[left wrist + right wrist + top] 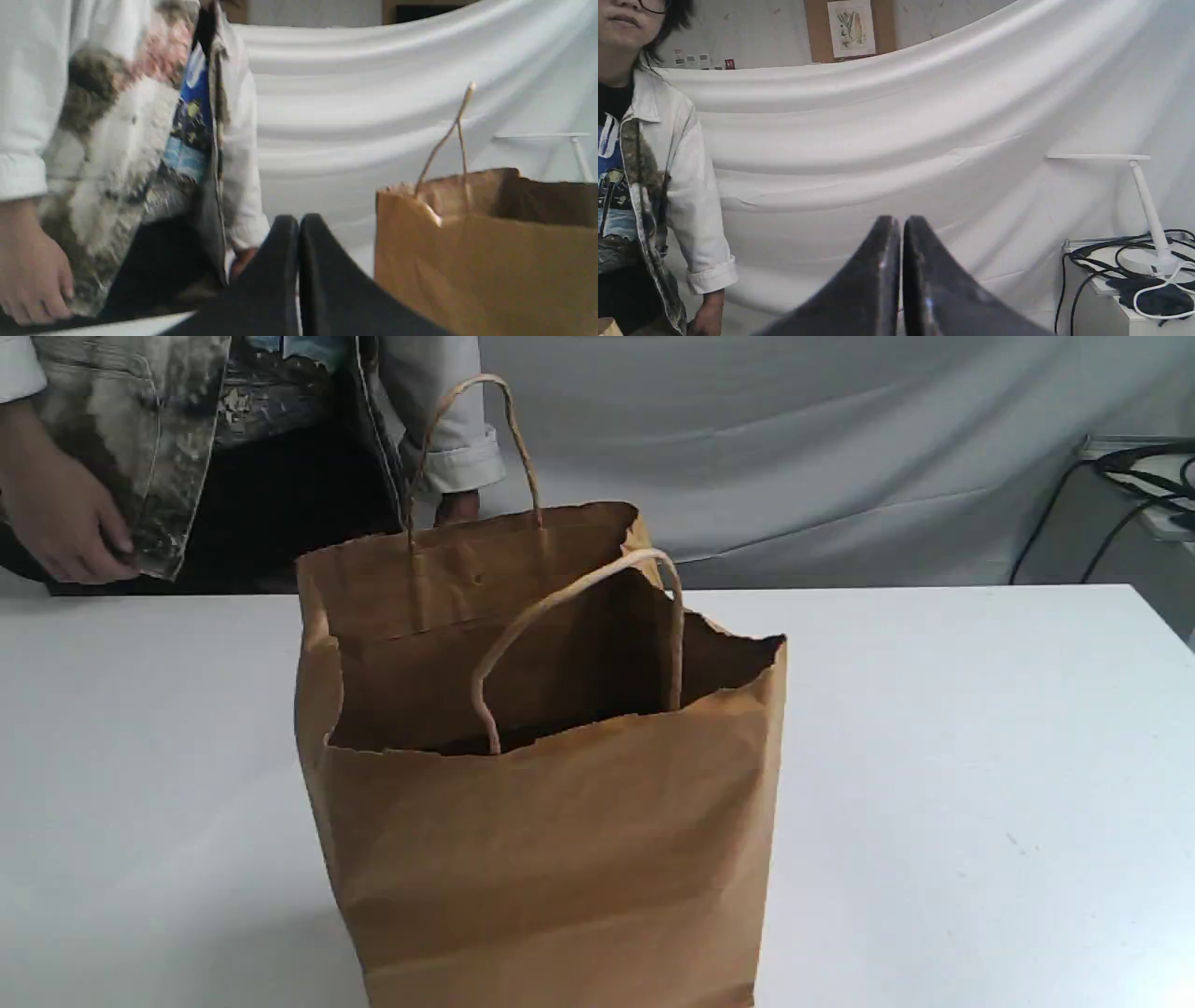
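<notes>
Matt, creased brown paper bag with twisted cord handles; under it, smooth white table; behind it, folded white cloth.

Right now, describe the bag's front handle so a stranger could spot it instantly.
On the white table stands an open brown paper bag. Its front twisted-paper handle leans inward over the opening, unlike the rear handle, which stands upright.

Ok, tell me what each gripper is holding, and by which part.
Nothing. The left gripper and right gripper both have jaws shut with nothing between them; the brown paper bag stands apart from both.
</notes>
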{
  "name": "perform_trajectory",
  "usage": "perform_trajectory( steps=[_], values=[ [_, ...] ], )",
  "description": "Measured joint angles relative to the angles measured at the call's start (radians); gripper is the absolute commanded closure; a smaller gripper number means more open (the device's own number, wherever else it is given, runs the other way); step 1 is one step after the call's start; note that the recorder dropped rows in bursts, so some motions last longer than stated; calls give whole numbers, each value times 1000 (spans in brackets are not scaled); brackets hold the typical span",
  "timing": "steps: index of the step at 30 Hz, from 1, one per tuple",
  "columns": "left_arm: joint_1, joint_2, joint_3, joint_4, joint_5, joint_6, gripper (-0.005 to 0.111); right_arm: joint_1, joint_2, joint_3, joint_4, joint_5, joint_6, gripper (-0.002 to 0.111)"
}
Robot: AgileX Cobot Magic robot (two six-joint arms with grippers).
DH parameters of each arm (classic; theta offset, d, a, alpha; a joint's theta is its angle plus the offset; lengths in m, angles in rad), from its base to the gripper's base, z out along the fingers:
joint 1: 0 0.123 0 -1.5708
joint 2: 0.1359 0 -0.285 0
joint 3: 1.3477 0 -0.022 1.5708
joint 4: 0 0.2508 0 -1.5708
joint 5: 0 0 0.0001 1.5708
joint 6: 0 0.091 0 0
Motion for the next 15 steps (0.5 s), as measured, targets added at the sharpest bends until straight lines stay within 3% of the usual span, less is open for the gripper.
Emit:
perform_trajectory(
  steps=[4,10,15],
  values=[
    [0,0,28,70,53,-162,106,0,0,0,0,0,0,107],
    [0,0,28,95,76,-174,106,0,0,0,0,0,0,107],
    [21,-5,28,97,181,-174,106,0,0,0,0,2,0,107]
  ],
)
